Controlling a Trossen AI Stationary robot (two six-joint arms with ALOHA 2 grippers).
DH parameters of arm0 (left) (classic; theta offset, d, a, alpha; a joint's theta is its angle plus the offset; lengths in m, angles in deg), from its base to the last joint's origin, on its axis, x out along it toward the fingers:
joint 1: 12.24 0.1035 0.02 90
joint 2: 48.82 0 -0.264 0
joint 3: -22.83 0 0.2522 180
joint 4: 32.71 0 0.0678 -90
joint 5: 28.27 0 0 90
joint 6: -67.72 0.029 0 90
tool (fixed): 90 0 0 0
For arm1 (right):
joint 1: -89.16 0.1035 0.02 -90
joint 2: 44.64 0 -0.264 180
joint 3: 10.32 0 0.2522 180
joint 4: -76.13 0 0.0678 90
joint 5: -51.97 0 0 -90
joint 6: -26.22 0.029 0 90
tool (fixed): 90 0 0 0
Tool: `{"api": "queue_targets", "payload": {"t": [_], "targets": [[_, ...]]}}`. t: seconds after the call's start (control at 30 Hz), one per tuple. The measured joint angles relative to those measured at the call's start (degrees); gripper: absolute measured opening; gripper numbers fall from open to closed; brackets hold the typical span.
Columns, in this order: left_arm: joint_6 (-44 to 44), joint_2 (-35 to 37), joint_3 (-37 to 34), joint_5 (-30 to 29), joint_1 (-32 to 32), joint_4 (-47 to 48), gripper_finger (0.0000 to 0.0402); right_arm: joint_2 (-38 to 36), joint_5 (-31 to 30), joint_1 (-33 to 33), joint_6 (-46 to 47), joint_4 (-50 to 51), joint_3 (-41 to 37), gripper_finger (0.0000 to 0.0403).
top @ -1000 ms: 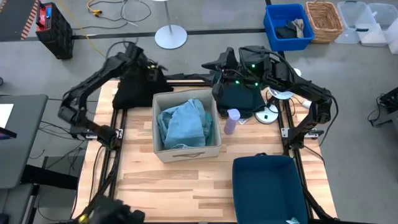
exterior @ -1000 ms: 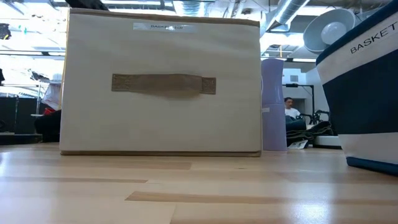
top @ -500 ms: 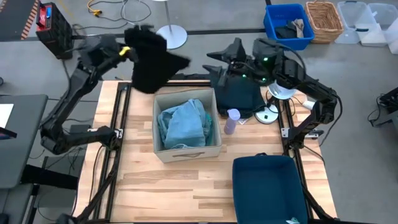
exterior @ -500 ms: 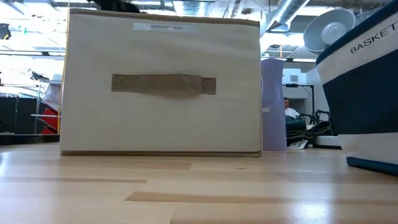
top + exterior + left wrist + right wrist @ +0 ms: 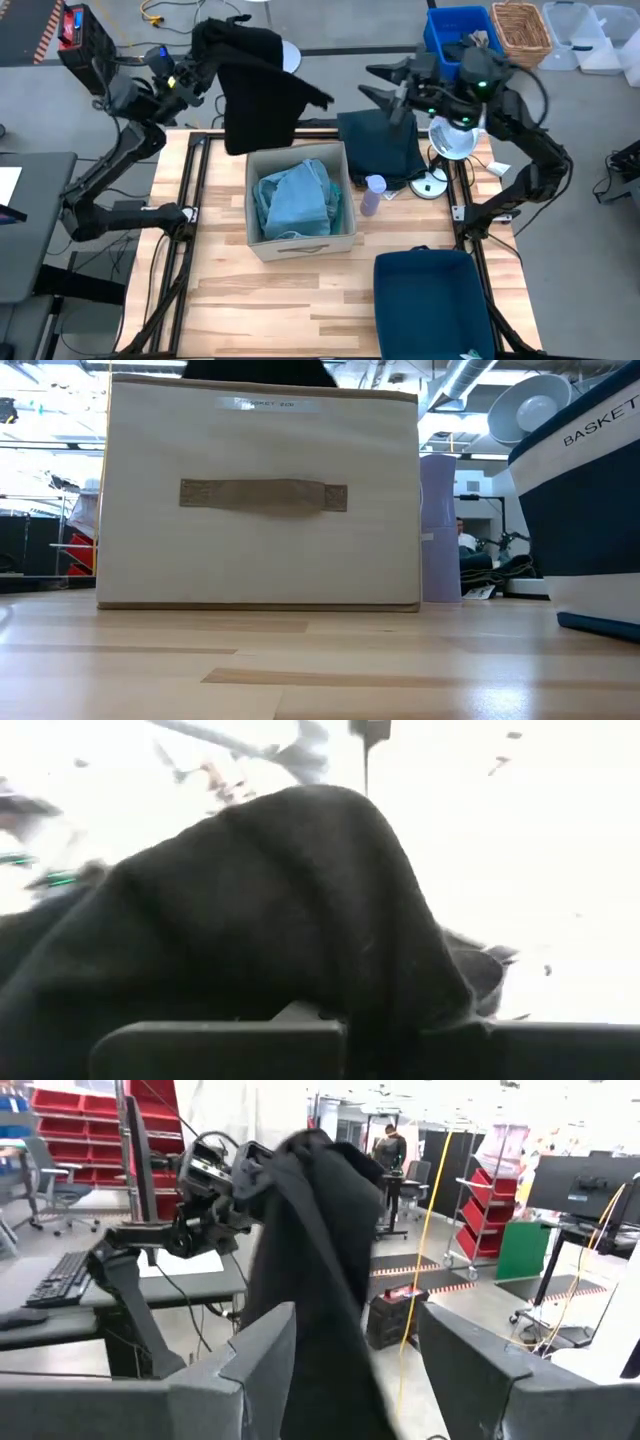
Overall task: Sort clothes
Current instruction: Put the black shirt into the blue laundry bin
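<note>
The beige box (image 5: pixel 298 205) served as the landmark, sitting mid-worktop (image 5: pixel 260 300). Inside it lay the pale blue-grey garment (image 5: pixel 294 198) with the turquoise garment (image 5: pixel 333 195) showing along its right edge, so by the look of it two of the four clothes were already sorted there.

The left gripper (image 5: pixel 212 40) was raised beyond the box's far left corner, clamped on the black garment (image 5: pixel 258 88), which hung from it with its lower edge just above the box's far rim. In the right wrist view the same black garment (image 5: pixel 315 1230) draped from the left arm.

The dark green garment (image 5: pixel 382 145) lay on the worktop just beyond the box's far right corner. The right gripper (image 5: pixel 398 85) hovered above it, fingers apart and holding nothing.

A lilac bottle (image 5: pixel 372 194) stood just right of the box. The navy bin (image 5: pixel 430 300), nearer than the box and to its right, looked empty. Judging from this, two garments remained to place.
</note>
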Motion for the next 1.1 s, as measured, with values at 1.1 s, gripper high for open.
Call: {"api": "queue_targets", "payload": {"t": [1.1], "targets": [[0.3, -20.8, 15.7, 0.4, -29.3, -11.2, 0.0005, 0.3, 4.8, 16.2, 2.2, 15.6, 0.0, 0.0233]]}}
